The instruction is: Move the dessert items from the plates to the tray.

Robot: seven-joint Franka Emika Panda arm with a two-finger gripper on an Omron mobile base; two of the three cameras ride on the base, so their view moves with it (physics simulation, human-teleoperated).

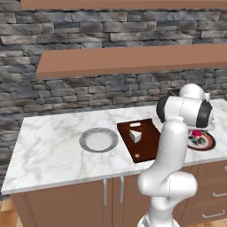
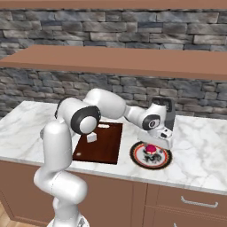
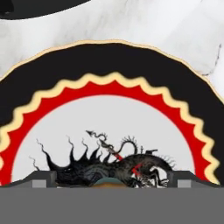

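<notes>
My gripper (image 2: pixel 156 142) hangs low over the dark-rimmed plate (image 2: pixel 166 160) with its red-and-white patterned centre (image 3: pixel 109 113). The fingers (image 3: pixel 43 178) stand wide apart, so it is open. The pink-red cupcake (image 2: pixel 151 148) sits on that plate just under the hand, and I also see the cupcake (image 1: pixel 195 133) beside the arm. The white cake wedge (image 1: pixel 135 135) lies on the dark wooden tray (image 1: pixel 148 148); from the other side the cake wedge (image 2: pixel 91 137) rests near the tray's (image 2: pixel 106 148) left edge. The grey-rimmed plate (image 1: pixel 84 142) has nothing on it.
The marble counter (image 1: pixel 48 146) ends in a front edge above wooden cabinet doors and drawers (image 2: pixel 190 201). A stone wall with a wooden shelf (image 1: pixel 124 62) stands behind. My own arm (image 2: pixel 66 146) blocks the tray's left part in the right base view.
</notes>
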